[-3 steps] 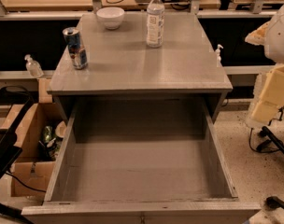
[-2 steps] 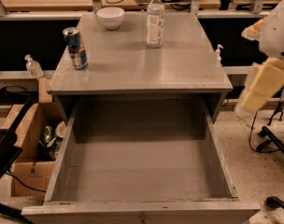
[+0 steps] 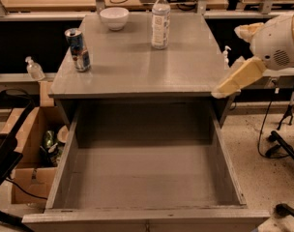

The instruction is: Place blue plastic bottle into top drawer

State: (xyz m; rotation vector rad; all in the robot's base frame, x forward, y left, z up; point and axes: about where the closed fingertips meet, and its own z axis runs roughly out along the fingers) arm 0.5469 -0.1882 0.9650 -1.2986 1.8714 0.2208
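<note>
Nearest: top drawer (image 3: 147, 178) pulled fully out toward the camera, nothing lying in it. It stands open so the bottle can be lowered in from above. Just left of it on the floor, a cardboard box (image 3: 26, 129) with odds and ends inside.

Mid: end effector (image 3: 220, 92), pale cream, reaches in from the right, its tip at the front right corner of the worktop (image 3: 137, 66). It carries nothing. It is fully open. Judged to be on the approach, coming in low from the side to reach across to the bottle.

Further back: a blue drinks can (image 3: 78, 50) upright near the worktop's left edge.

Far: blue plastic bottle (image 3: 160, 21) upright, cap on, toward the rear of the worktop, right of centre and well apart from the end effector. A white bowl (image 3: 114, 18) sits to its left at the back.

Change from earlier: the end effector has swung in from off the right side to the worktop's corner. Bottle, can, bowl and drawer unmoved.
</note>
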